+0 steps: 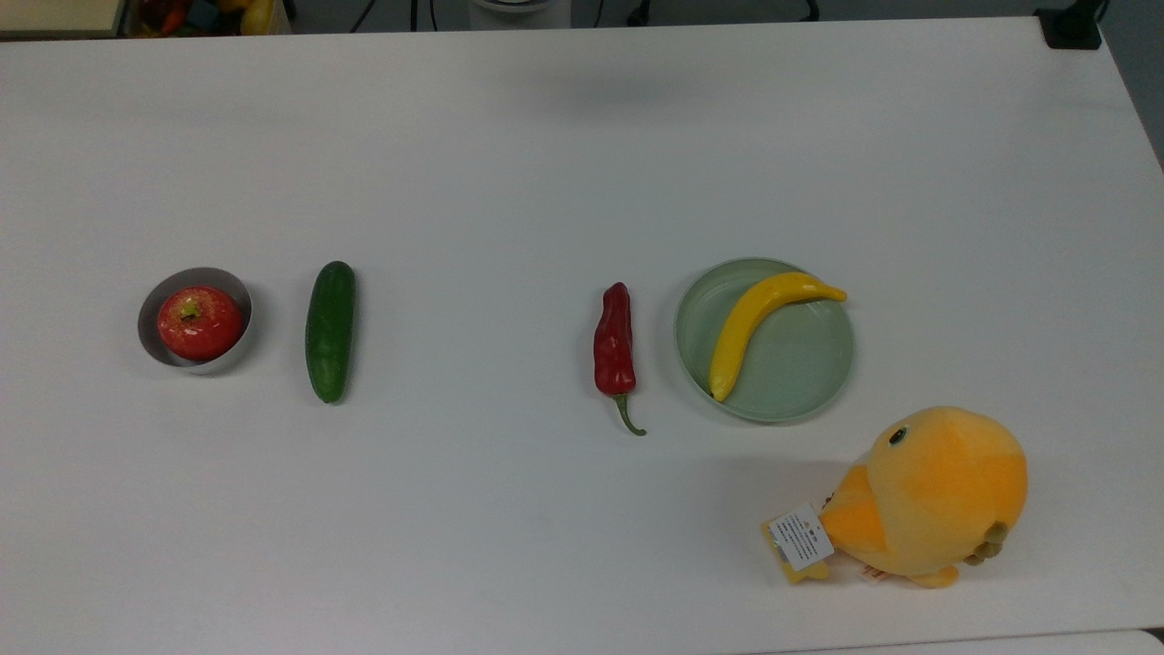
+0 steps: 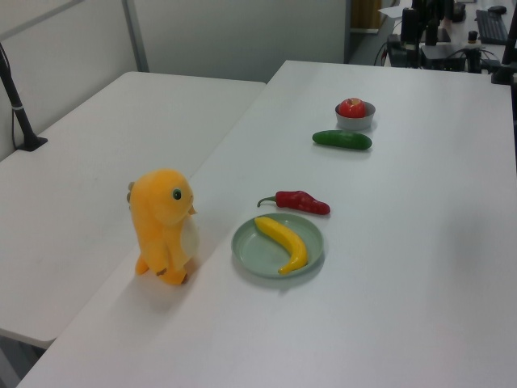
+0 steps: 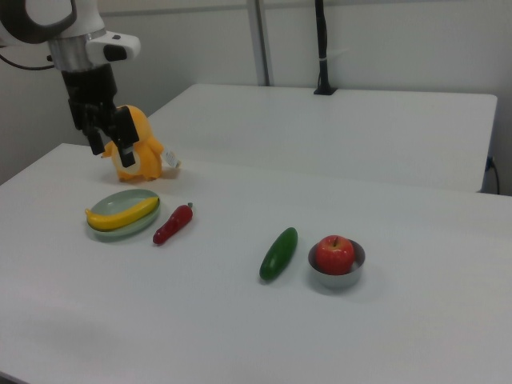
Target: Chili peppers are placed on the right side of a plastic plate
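pincer [image 3: 112, 141] overlaps plush toy [image 3: 140, 160] in right view; arm cut by frame edge.

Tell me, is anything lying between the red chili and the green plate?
Nothing visible does. The chili pepper lies on bare table beside the plastic plate, with only a narrow gap between them. A banana already rests in the plate.

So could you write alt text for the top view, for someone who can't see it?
A dark-red wrinkled chili pepper lies on a white table, just off the top view's left of a pale green round plastic plate holding a yellow banana. Further left lie a green cucumber and a red apple in a metal bowl.
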Controlling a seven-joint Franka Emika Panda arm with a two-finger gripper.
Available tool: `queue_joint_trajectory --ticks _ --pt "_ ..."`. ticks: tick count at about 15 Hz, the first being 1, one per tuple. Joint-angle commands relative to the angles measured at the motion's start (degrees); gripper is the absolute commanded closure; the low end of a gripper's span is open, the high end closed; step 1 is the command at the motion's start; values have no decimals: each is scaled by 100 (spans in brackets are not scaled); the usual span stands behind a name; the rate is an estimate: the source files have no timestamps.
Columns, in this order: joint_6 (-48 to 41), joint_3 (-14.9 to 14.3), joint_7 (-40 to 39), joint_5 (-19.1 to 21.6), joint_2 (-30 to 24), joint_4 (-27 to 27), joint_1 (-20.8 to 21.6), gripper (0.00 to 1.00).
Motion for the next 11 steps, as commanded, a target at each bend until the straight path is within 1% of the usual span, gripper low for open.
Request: queue_joint_trajectory --ticks 1,4,5,11 --pt "772 -403 -534 112 -116 -325 265 0" --pt "1317 -403 -1253 121 113 -299 265 0" --pt "1440 -412 -1386 121 148 -290 265 0" --pt "1433 -368 -1396 130 157 -317 283 0"
